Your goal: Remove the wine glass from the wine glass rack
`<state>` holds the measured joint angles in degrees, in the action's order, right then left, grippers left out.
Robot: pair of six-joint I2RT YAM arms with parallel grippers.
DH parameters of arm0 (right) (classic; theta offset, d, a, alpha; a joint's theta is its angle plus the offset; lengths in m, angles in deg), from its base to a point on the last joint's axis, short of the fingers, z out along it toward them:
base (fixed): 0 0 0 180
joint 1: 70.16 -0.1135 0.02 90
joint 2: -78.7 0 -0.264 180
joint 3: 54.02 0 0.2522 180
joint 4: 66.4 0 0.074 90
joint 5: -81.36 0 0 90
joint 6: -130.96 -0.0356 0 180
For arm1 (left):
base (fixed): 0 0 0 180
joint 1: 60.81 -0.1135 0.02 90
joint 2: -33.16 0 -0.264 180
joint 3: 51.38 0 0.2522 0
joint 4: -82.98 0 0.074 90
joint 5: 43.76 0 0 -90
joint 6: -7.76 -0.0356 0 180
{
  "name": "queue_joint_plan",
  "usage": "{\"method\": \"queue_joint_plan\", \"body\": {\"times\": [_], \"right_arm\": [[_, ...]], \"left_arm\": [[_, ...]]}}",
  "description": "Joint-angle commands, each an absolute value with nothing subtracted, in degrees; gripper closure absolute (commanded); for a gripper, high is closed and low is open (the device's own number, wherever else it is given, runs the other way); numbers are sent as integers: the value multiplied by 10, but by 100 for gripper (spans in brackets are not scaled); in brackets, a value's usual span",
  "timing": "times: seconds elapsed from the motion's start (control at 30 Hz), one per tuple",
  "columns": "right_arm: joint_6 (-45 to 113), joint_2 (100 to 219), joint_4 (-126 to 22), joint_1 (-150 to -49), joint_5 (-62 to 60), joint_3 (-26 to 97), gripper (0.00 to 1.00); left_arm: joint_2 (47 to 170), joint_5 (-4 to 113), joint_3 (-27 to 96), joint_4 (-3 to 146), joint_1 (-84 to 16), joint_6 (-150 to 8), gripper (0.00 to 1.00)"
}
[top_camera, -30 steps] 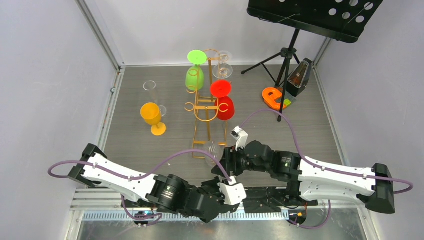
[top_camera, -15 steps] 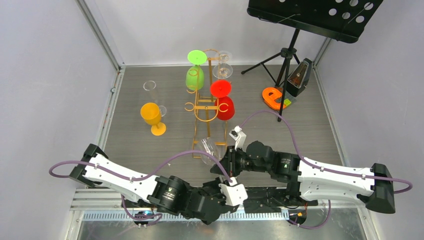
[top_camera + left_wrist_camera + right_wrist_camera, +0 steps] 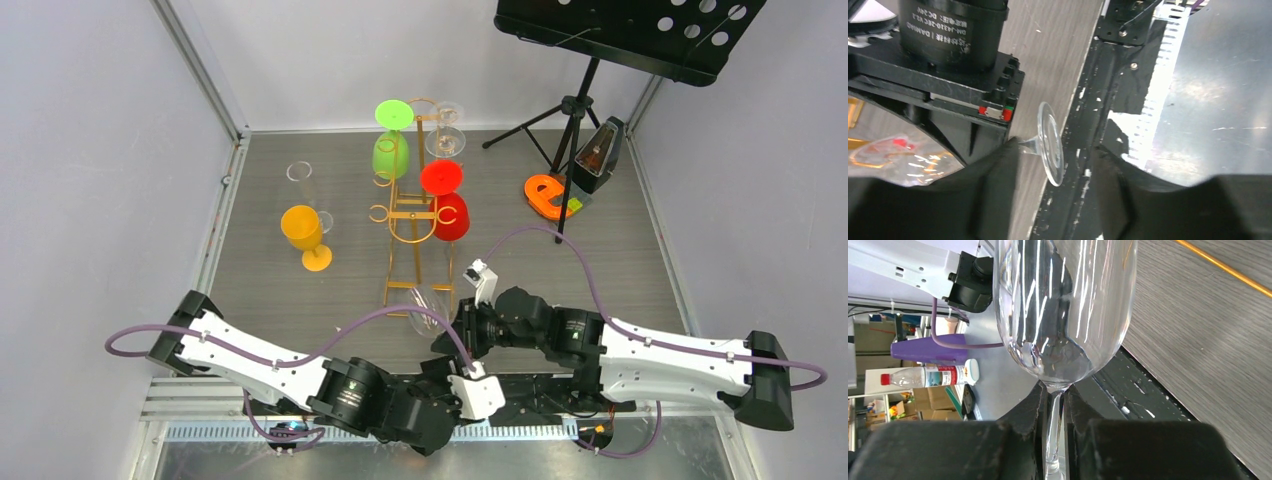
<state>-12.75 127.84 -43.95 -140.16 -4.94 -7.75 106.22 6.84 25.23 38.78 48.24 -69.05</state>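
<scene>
A clear wine glass (image 3: 424,306) is held off the rack, just in front of the gold wire wine glass rack (image 3: 415,215). My right gripper (image 3: 1054,410) is shut on its stem, right under the bowl (image 3: 1063,310). My left gripper (image 3: 1057,152) stands open around the glass's round foot (image 3: 1050,145), whose edge sits between the fingers (image 3: 993,170) with a gap on the right side. On the rack hang a green glass (image 3: 390,152), a red glass (image 3: 448,212) and a clear one (image 3: 445,135).
A yellow glass (image 3: 305,236) and a clear glass (image 3: 300,180) stand on the table left of the rack. At the back right are a black tripod music stand (image 3: 575,110), a metronome (image 3: 603,150) and an orange object (image 3: 548,195). Walls close in on both sides.
My right gripper has shut on the glass stem. My left gripper has opened and its arm has slid a little right along the near edge. The glass has shifted slightly nearer.
</scene>
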Motion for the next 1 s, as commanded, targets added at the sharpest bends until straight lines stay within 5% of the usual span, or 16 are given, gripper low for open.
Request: {"method": "queue_joint_plan", "body": {"times": [0.0,0.2,0.97], "right_arm": [[-91,1248,-442,-1399,-68,-65,94],[-17,1244,-367,-1399,-103,-32,94],[205,1215,-156,-1399,-132,23,94]], "left_arm": [[1059,86,260,445,480,-672,38],[1036,114,224,479,451,-651,21],[787,323,-4,633,198,-491,6]]}}
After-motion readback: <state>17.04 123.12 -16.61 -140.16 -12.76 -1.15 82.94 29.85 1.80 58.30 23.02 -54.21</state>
